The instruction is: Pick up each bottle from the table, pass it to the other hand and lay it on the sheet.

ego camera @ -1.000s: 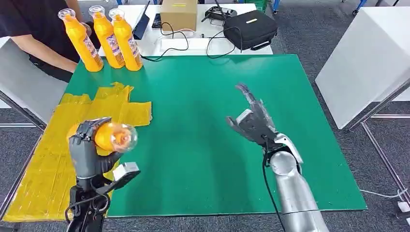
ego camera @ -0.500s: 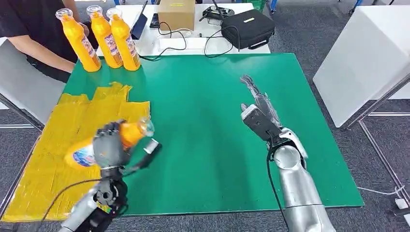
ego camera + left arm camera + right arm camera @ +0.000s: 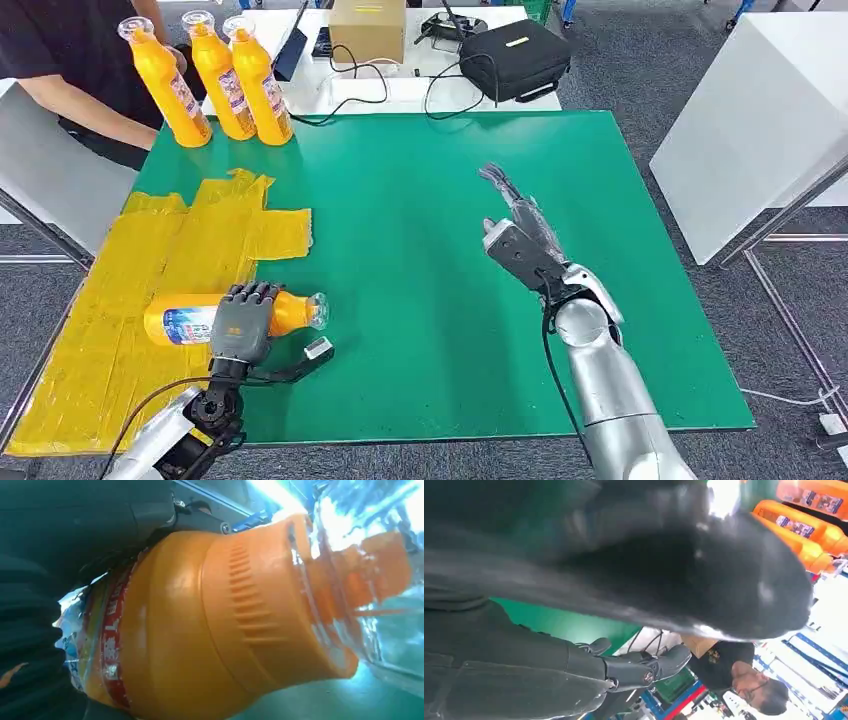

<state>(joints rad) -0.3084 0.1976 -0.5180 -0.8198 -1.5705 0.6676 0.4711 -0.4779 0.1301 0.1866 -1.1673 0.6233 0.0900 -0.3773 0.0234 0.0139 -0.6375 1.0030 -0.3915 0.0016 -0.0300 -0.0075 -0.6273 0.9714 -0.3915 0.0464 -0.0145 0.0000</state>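
Left hand (image 3: 240, 322) grips bottle (image 3: 190, 320), lying sideways on the sheet's (image 3: 110, 330) right edge. Right hand (image 3: 515, 225) spread, empty. Risk: bottle rolls onto the tabletop (image 3: 420, 250) when released.

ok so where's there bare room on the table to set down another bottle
Free: the yellow sheet nearer than the lying bottle in the left hand, and the green mat between that and the right hand. Crowded: the far left corner, with three standing bottles.
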